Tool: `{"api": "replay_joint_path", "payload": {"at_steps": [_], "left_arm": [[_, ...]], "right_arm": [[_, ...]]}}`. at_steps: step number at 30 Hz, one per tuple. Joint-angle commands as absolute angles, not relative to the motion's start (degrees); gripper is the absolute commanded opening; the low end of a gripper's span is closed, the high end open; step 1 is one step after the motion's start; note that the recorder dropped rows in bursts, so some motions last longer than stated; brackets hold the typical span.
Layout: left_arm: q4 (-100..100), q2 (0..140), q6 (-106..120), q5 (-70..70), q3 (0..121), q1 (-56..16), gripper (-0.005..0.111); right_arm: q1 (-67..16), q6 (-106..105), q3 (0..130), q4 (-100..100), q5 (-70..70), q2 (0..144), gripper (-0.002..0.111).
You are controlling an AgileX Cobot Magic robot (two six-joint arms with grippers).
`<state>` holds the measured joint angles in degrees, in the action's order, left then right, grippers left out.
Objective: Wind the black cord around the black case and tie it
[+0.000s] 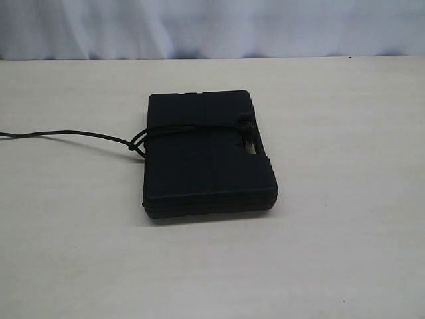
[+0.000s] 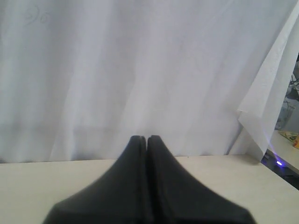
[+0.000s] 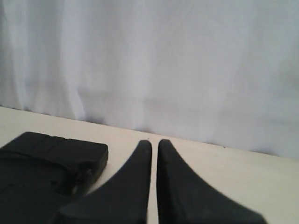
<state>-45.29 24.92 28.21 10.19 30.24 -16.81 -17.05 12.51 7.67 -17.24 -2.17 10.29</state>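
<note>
The black case (image 1: 209, 166) lies flat in the middle of the table. The black cord (image 1: 192, 125) runs across its top and gathers in a knot-like bunch (image 1: 246, 127) by the slotted handle on its right side. A loop (image 1: 137, 143) hangs at the case's left edge, and the tail (image 1: 66, 133) trails off to the left. Neither arm shows in the exterior view. My left gripper (image 2: 146, 138) is shut and empty, facing the curtain. My right gripper (image 3: 154, 142) is slightly open with nothing between its fingers, a little apart from the case (image 3: 42, 158).
A white curtain (image 1: 212, 26) hangs along the back of the pale table (image 1: 332, 252). In the left wrist view the curtain's edge (image 2: 261, 121) ends near a table corner, where a small blue light (image 2: 279, 163) glows.
</note>
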Motion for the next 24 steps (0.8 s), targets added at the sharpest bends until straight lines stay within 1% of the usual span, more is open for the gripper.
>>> {"api": "replay_joint_path", "payload": {"at_steps": [1, 2, 3, 4, 8, 10, 24], "left_arm": [[-45.76, 24.56, 28.24, 10.23, 29.96, -17.01, 0.0], [-45.76, 24.56, 28.24, 10.23, 29.96, -17.01, 0.0], [-45.76, 24.56, 28.24, 10.23, 29.96, -17.01, 0.0], [-45.76, 24.56, 28.24, 10.23, 29.96, -17.01, 0.0], [-45.76, 24.5, 28.24, 10.36, 29.96, -17.01, 0.0], [-45.76, 24.5, 28.24, 10.08, 29.96, -17.01, 0.0], [-45.76, 24.5, 28.24, 9.81, 29.96, -17.01, 0.0]], "right_arm": [[-10.47, 12.83, 0.0, -17.13, -0.38, 2.57, 0.004], [-8.64, 12.98, 0.0, -16.56, -0.68, 0.47, 0.004], [-7.2, 13.61, 0.0, -13.79, -7.61, 0.0, 0.004], [-4.64, 13.77, 0.0, -11.62, -10.65, 0.0, 0.004], [2.97, 13.77, 0.0, -12.51, -18.4, 0.0, 0.004], [5.26, 13.77, 0.0, -12.92, -19.51, 0.0, 0.004], [5.5, 13.77, 0.0, -12.92, -19.91, 0.0, 0.004]]}}
